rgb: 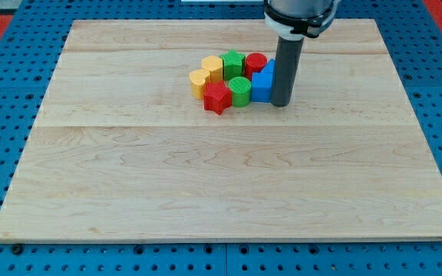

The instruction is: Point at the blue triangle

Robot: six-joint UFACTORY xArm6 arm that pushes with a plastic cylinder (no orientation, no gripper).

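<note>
My tip (pixel 281 103) rests on the wooden board (pixel 206 192), touching the right side of the blue block (pixel 262 84), which ends a tight cluster. The rod hides little of this blue piece, so I can tell its shape: a cube. Left of it sit a green cylinder (pixel 239 90) and a red star (pixel 217 97).

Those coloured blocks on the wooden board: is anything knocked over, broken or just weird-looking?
Nothing stands out. The blocks sit bunched in one tight cluster near the view's top: yellow blocks, green block, red star-like block, blue block. My tip stands right against the blue block's right side. The wooden board looks undamaged.
</note>
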